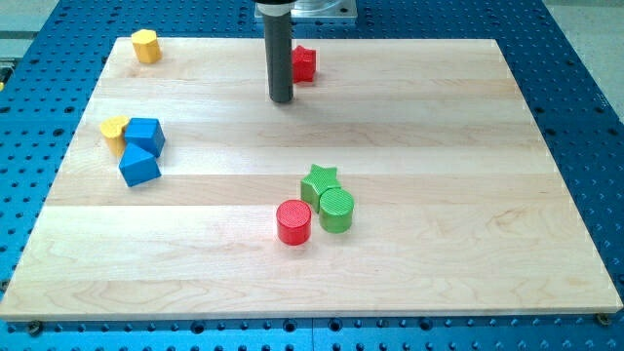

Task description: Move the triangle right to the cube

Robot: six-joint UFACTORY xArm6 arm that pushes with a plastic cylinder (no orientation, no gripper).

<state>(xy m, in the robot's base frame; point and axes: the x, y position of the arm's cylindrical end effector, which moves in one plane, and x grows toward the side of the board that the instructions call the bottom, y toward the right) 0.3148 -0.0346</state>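
Note:
A blue triangle block lies at the view's left on the wooden board. A blue cube sits just above it, touching or nearly touching it. A yellow heart-shaped block rests against the cube's left side. My tip stands near the board's top middle, far to the right of and above the blue blocks. It touches no block. A red star-like block sits just behind the rod on its right, partly hidden by it.
A yellow hexagon block lies at the board's top left corner. A green star, a green cylinder and a red cylinder cluster below the board's centre. A blue perforated table surrounds the board.

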